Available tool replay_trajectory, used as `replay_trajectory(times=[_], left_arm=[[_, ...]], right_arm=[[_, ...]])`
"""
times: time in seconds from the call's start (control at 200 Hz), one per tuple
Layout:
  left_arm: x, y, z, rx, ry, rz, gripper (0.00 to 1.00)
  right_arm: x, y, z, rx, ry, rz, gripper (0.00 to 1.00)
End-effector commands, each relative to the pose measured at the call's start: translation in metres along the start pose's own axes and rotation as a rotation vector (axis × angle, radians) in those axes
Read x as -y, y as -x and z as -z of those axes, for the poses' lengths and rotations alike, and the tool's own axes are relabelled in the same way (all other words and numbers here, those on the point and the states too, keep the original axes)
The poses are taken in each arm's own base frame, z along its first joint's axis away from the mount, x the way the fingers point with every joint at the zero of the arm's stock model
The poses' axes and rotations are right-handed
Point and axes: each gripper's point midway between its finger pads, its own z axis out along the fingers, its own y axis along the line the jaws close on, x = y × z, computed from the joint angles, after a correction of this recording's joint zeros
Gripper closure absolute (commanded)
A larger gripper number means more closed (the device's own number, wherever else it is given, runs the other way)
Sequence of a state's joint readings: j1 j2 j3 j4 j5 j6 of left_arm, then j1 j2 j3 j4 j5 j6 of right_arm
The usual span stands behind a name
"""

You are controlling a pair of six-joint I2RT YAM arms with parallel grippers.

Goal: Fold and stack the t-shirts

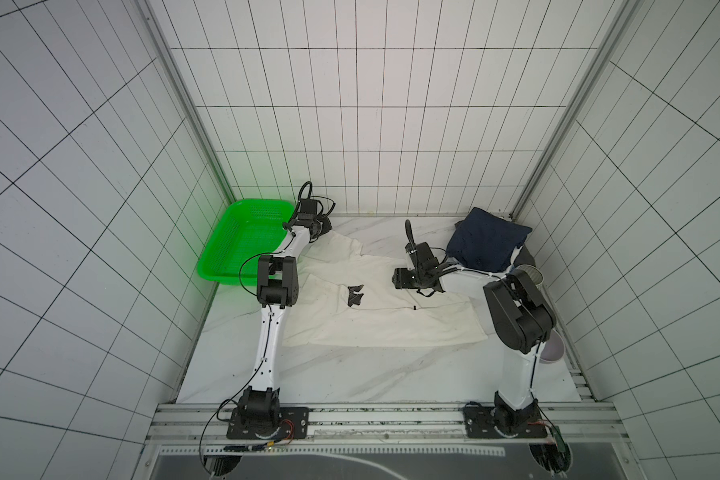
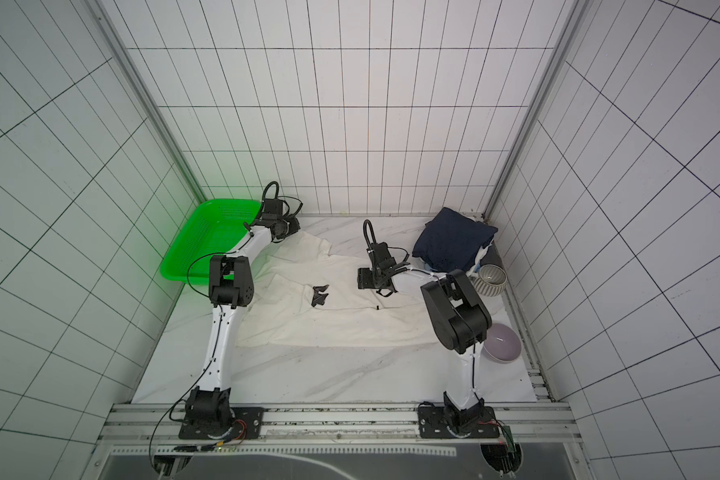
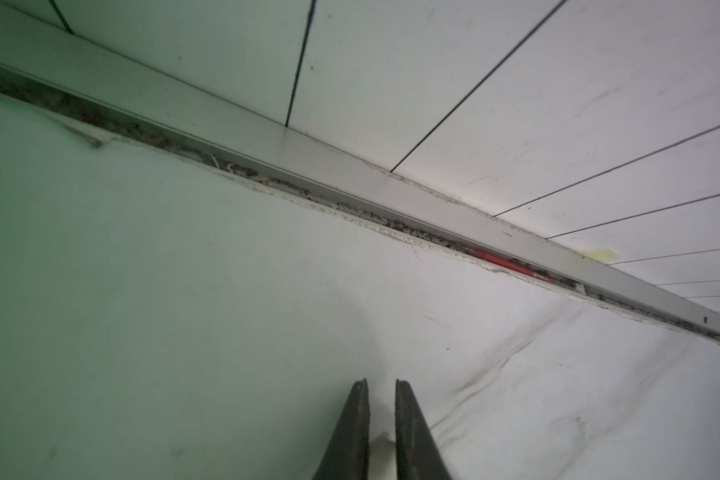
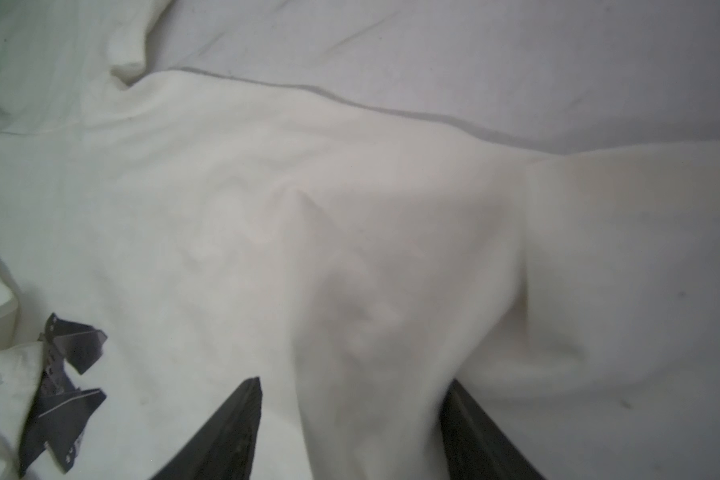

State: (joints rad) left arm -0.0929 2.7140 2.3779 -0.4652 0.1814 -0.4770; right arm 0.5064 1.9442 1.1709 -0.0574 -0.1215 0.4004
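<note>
Marble tabletop, tiled walls. A folded stack (navy on top) sits far right. The cream shirt lies spread mid-table, not yet folded. The left gripper pinches its far corner. The right gripper has wide jaws straddling a raised ridge, grip unclear.

One cream shirt spread at the centre of the surface. One navy shirt folded at 2 o'clock; paler folded layers under it, number unclear. One basket at 10 o'clock. Two bowls: a ribbed bowl at 3 o'clock, a lilac bowl at 4. Two black pieces on the cream shirt. Two claws: left claw, right claw.
</note>
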Motion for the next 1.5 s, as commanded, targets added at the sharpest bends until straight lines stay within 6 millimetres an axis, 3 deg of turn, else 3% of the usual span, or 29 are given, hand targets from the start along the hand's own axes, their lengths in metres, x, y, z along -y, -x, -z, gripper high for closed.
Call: replay_trajectory(times=[0.0,0.125,0.24,0.445,0.51,0.6,0.73,0.875,1.065,1.219,1.354,1.499], left_arm=[[-0.027,-0.039,-0.010,-0.123,0.053,0.042,0.89],[-0.022,-0.040,-0.001,-0.134,0.046,0.002,1.00],[-0.016,-0.032,0.013,-0.126,0.023,-0.009,1.00],[0.013,0.006,0.062,-0.039,-0.079,-0.053,1.00],[0.020,0.011,0.074,-0.017,-0.120,-0.061,1.00],[0.029,0.014,0.083,-0.002,-0.172,-0.069,1.00],[0.036,0.012,0.085,-0.013,-0.223,-0.072,1.00],[0.042,0.010,0.089,-0.026,-0.257,-0.076,1.00],[0.052,0.021,0.107,0.011,-0.296,-0.098,1.00],[0.059,0.026,0.118,0.020,-0.337,-0.112,1.00],[0.058,0.028,0.126,0.020,-0.352,-0.110,1.00],[0.064,0.034,0.142,0.030,-0.387,-0.111,1.00]], right_arm=[[-0.009,-0.049,-0.006,-0.112,0.032,-0.025,0.31],[-0.018,-0.065,-0.008,-0.138,0.046,-0.036,0.32],[-0.022,-0.074,-0.004,-0.141,0.020,-0.041,0.33],[0.024,-0.071,0.023,-0.124,-0.163,-0.097,0.33],[0.027,-0.055,0.035,-0.098,-0.123,-0.106,0.31],[0.024,-0.017,0.054,-0.023,-0.089,-0.069,0.28],[0.055,0.036,0.068,0.074,-0.191,-0.025,0.27],[0.105,0.068,0.049,0.052,-0.319,-0.042,0.30],[0.130,0.111,0.027,0.092,-0.353,0.004,0.31],[0.140,0.120,0.006,0.075,-0.337,0.005,0.32],[0.142,0.117,-0.006,0.055,-0.301,-0.005,0.41],[0.145,0.126,0.004,0.073,-0.328,-0.001,0.76]])
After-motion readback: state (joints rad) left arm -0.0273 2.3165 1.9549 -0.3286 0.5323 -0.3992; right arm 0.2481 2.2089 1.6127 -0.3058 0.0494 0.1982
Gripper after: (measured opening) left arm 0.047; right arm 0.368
